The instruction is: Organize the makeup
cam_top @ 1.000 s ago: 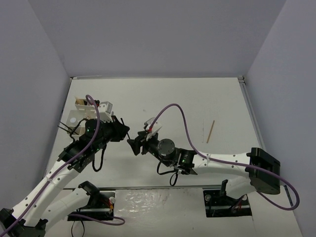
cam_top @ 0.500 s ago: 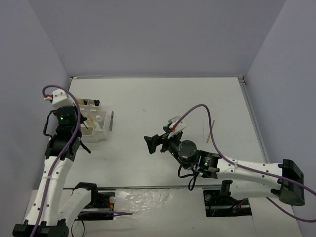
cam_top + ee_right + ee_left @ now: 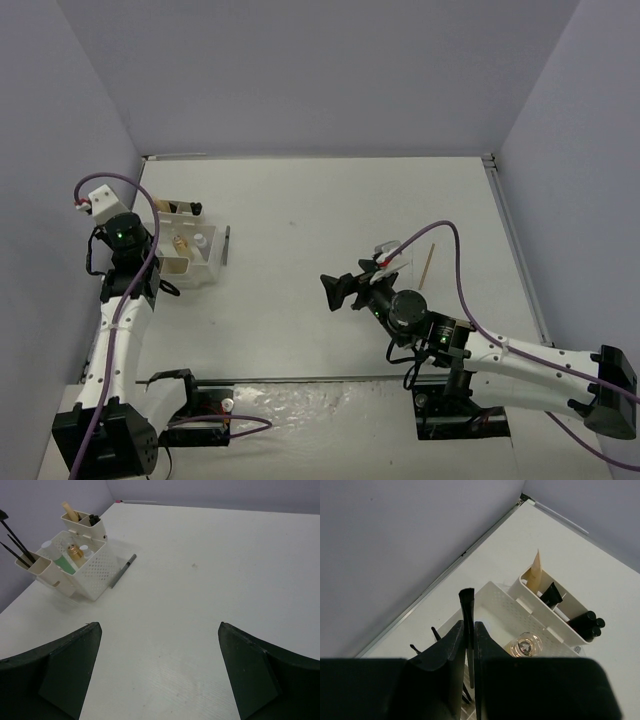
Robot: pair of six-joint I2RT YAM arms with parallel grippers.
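— Apart they go! Both arms have left their meeting over the middle of the tabletop (image 3: 300, 200). The left one has swung back over the white tray (image 3: 205, 272), and the right one has drawn well away from it.

— What's the left end effector (image 3: 468, 625) doing?

— It's clenched on a thin black brush (image 3: 467, 607), flat head up, shaft pinched between the two fingers, right by the tray's small cup. The lower end is hidden behind the fingers, so I can't tell whether it's inside a compartment.

— And the right end effector (image 3: 159, 626)?

— Released. Jaws spread wide with nothing between them, hovering over bare tabletop well clear of the tray and facing it.

— What's in the tray?

— A gold-capped bottle (image 3: 75, 552) sits in the big middle compartment with a white-capped bottle (image 3: 85, 549) just beside it. A tan tube (image 3: 69, 510) and black tubes (image 3: 93, 517) stand in the narrow compartment at the tray's end farthest from the arm bases. More thin black sticks (image 3: 17, 545) lean in the small cup at its opposite end.

— Anything outside it?

— A grey pencil (image 3: 226, 245) lies flat just beside the tray, on the side toward the right arm. A tan wooden stick (image 3: 427, 265) lies much farther out that way, beyond the right end effector and well apart from the tray.
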